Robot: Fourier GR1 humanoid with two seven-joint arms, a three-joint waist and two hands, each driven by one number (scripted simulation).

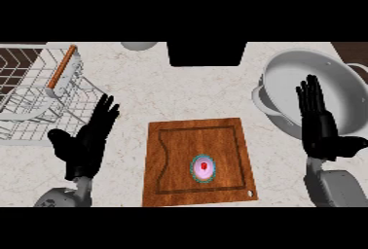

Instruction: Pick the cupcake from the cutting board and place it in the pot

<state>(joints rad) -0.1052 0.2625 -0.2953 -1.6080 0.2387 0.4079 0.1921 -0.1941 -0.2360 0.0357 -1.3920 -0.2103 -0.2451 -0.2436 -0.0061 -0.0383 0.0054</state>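
Note:
A small cupcake (203,168) with pink icing, a red top and a teal wrapper sits on the wooden cutting board (173,146), near the board's middle. The grey pot (287,73) stands at the right, its inside bare. My right hand (321,130) is open with fingers straight, raised in front of the pot's near side, right of the board. My left hand (84,141) is open too, fingers up, left of the board. Neither hand touches the cupcake.
A white wire dish rack (36,92) with a wooden-handled item fills the far left. A black object (206,52) and a pale round thing (138,45) lie at the counter's far edge. Bare marbled counter shows between the board and the pot.

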